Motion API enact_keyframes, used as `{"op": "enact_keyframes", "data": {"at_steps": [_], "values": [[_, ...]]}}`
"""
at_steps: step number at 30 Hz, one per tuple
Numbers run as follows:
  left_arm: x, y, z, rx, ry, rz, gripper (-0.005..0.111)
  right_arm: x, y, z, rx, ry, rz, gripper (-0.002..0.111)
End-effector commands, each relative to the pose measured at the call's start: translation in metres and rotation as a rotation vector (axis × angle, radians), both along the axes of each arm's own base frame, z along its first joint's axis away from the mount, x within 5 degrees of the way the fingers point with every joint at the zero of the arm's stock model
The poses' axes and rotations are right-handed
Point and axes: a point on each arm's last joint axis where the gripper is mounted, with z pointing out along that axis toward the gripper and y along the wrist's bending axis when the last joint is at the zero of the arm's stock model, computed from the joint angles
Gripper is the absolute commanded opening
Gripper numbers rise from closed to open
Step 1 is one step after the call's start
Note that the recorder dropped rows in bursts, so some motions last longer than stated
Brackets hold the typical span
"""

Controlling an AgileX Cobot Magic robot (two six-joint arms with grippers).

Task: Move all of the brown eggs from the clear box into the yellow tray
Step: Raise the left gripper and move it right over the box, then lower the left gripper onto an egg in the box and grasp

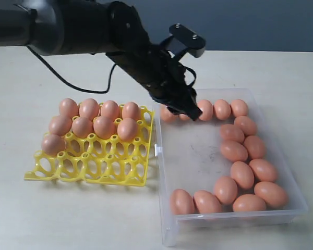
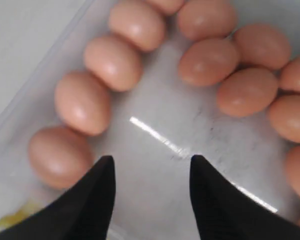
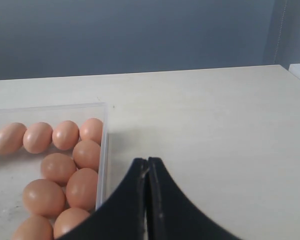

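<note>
On pale table [image 1: 31, 208]: yellow tray [image 1: 88, 169] at left, clear box [image 1: 195, 156] at right, edges just beside each other.

In yellow tray: nine brown eggs [image 1: 104, 126]. Fills far row of four and next row of four, plus one at left end of third row. Near rows show only yellow lattice.

In clear box: well over a dozen brown eggs, lined along far wall, down right side and along near wall. Middle of floor scuffed and bare. Exact count unclear, since part of the far row sits hidden behind the arm.

Over far left corner of clear box: left gripper [image 1: 178, 111], reaching in from upper left on black arm [image 1: 83, 26]. In left wrist view: left gripper [image 2: 150, 162] with jaws spread, only scuffed box floor in the gap, gripping nothing. Nearest egg [image 2: 60, 156] shows by one finger in this view, contact not clear. More eggs curve away along the box wall.

Seen only in right wrist view: right gripper [image 3: 147, 165], fingers pressed tight together, gripping nothing. Hangs over bare table just outside the clear box wall [image 3: 102, 150], with brown eggs [image 3: 82, 187] close inside that wall.
</note>
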Motion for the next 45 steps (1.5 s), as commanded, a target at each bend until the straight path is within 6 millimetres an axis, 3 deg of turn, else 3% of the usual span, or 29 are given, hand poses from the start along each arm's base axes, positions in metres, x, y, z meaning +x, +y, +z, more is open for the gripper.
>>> {"op": "enact_keyframes", "data": {"at_steps": [1, 3, 5, 12, 18, 33, 45], "values": [[-0.008, -0.041, -0.023, 0.111, 0.031, -0.181, 0.045, 0.0, 0.0, 0.0, -0.005, -0.009, 0.001, -0.001], [-0.006, -0.052, -0.038, 0.167, 0.045, -0.229, 0.049, 0.0, 0.0, 0.0, -0.005, -0.009, 0.001, -0.001], [-0.007, -0.063, -0.043, 0.176, 0.016, -0.293, 0.061, 0.0, 0.0, 0.0, -0.005, -0.009, 0.001, -0.001], [-0.035, -0.1, -0.04, 0.245, -0.231, -0.644, 0.062, 0.0, 0.0, 0.0, -0.005, -0.009, 0.001, -0.001], [-0.041, -0.118, -0.055, 0.291, -0.349, -0.715, 0.062, 0.0, 0.0, 0.0, -0.005, -0.009, 0.001, -0.001], [-0.036, -0.12, -0.082, 0.341, -0.36, -0.734, 0.056, 0.0, 0.0, 0.0, -0.005, -0.009, 0.001, -0.001], [-0.033, -0.122, -0.081, 0.329, -0.408, -0.718, 0.056, 0.0, 0.0, 0.0, -0.005, -0.009, 0.001, -0.001]]}}
